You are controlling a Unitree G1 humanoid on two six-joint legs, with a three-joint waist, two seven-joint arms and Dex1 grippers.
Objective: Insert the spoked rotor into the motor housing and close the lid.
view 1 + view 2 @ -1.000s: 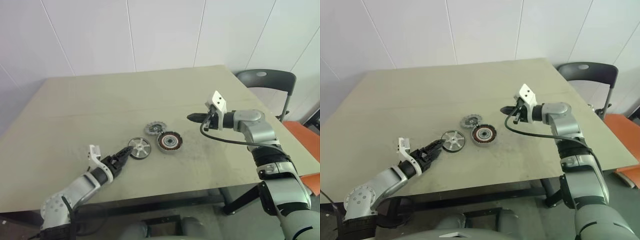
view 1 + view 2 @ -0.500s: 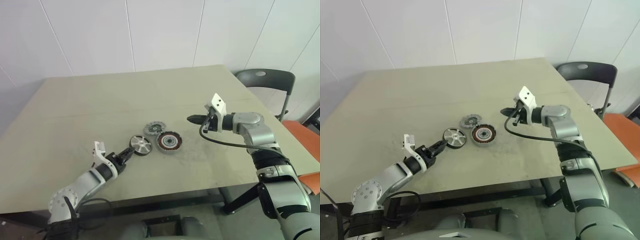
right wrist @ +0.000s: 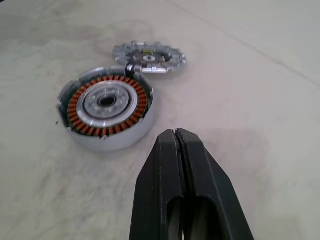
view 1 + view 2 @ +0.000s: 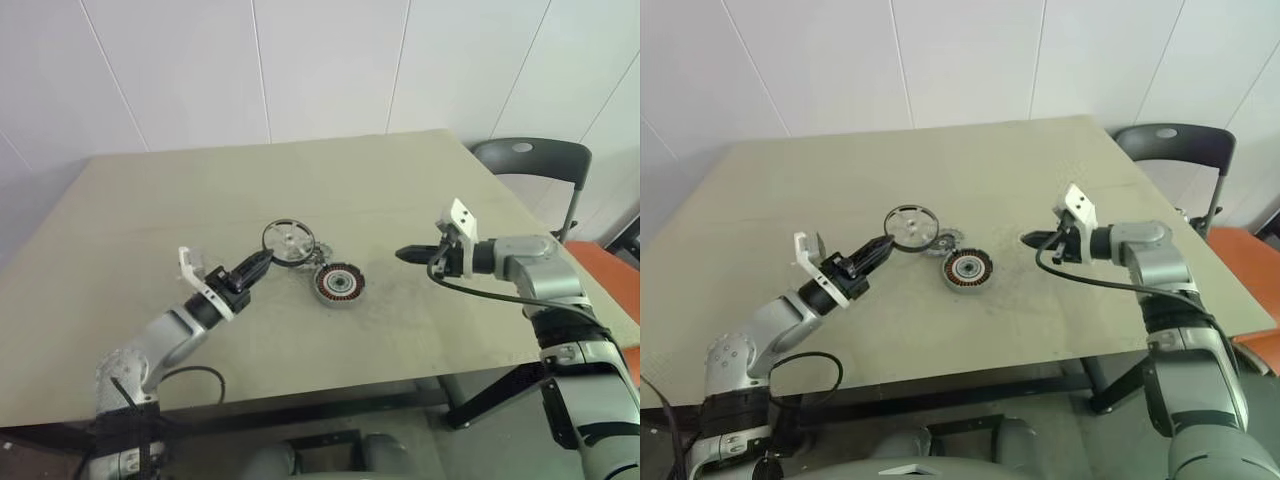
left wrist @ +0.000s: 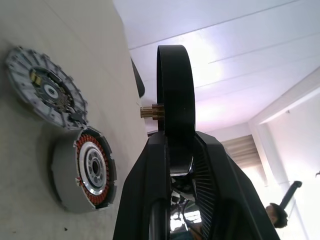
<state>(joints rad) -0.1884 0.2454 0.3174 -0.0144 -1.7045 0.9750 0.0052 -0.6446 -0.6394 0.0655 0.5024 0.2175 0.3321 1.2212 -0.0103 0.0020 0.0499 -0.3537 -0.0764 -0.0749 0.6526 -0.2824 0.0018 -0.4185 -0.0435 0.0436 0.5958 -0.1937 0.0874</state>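
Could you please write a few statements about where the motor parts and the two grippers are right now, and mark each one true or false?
1. The left gripper holds the spoked rotor above the table. True.
2. The rotor already sits inside the motor housing. False: the housing is open, its copper windings showing.
3. The lid lies on the table touching the housing. True.
4. The right gripper is clamped on the lid. False: it is shut on nothing, off to the side of the housing.
5. The lid covers the housing. False: it lies beside it.

left claw (image 5: 175, 150) clamps spoked rotor (image 5: 175, 90) edge-on | motor housing (image 5: 85, 172), lid (image 5: 45, 92) on table (image 5: 30, 165)
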